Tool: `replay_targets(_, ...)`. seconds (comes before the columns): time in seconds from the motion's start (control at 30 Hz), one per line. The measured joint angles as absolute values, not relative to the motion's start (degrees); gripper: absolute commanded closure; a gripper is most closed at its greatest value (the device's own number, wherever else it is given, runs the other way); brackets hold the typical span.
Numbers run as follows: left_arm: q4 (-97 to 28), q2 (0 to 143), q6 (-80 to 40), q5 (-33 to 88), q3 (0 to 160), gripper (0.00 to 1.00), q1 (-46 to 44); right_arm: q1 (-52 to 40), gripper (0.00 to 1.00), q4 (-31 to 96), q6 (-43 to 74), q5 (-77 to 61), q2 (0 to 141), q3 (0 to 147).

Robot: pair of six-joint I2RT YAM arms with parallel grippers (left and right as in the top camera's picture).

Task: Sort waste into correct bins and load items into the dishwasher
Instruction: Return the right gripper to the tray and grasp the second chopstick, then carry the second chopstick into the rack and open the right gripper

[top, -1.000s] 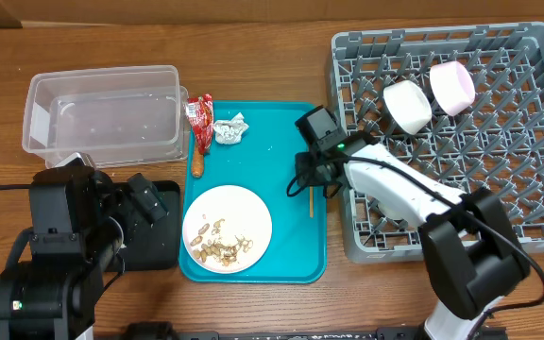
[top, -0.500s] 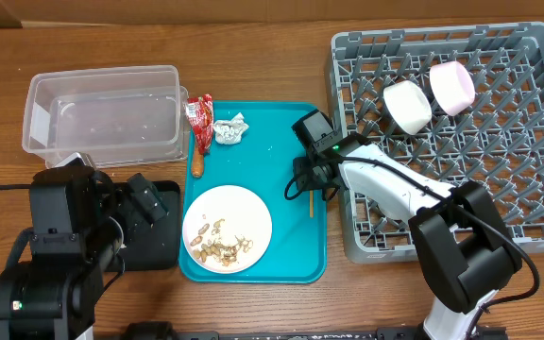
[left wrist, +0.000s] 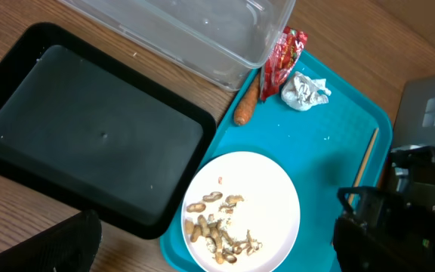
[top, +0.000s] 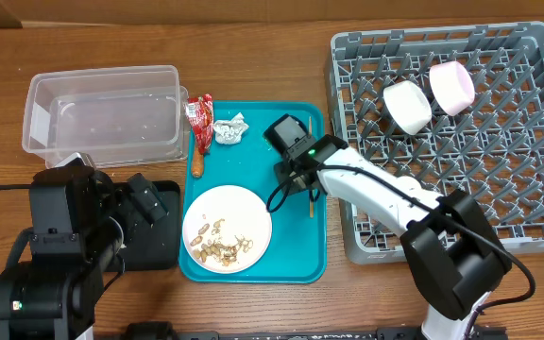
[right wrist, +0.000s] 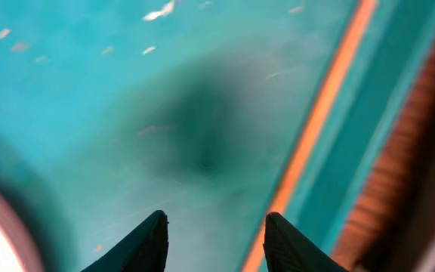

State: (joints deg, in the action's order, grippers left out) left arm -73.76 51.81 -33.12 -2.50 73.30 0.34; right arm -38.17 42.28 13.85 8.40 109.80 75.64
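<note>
A teal tray (top: 291, 255) holds a white plate (top: 244, 210) with peanut shells, a carrot (top: 198, 161), a red wrapper (top: 199, 114), a foil ball (top: 229, 129) and a wooden chopstick (top: 311, 202). My right gripper (top: 296, 179) is open and empty low over the tray, just left of the chopstick. In the right wrist view its fingers (right wrist: 216, 234) hang over bare teal, the right tip next to the chopstick (right wrist: 319, 113). My left gripper (top: 145, 203) is open and empty over the black bin (top: 163, 247); its view shows the plate (left wrist: 274, 189) below.
A clear plastic container (top: 102, 113) stands at the back left. A grey dish rack (top: 499, 161) at the right holds a white cup (top: 407, 106) and a pink cup (top: 452, 87). The rack's left edge lies close to the tray's right rim.
My right gripper has moved left from the rack's edge to over the tray beside the chopstick. The left arm has not moved.
</note>
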Motion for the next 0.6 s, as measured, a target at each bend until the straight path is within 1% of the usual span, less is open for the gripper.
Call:
replay_targets(0.27,-73.7,51.8,-33.1,-2.5,73.3,0.00,0.3,-32.7,0.57,40.0,13.5,7.4,111.7,75.7)
replay_targets(0.33,-73.7,51.8,-33.1,-2.5,73.3,0.00,0.3,-32.7,0.61,40.0,13.4,7.0,112.9,75.7)
replay_targets(0.53,-73.7,51.8,-33.1,-2.5,73.3,0.00,0.3,-33.5,0.63,39.8,13.0,5.5,115.5,76.3)
replay_targets(0.6,-73.8,51.8,-33.1,-2.5,73.3,0.00,0.3,-33.6,0.71,40.0,12.7,5.4,115.7,76.7)
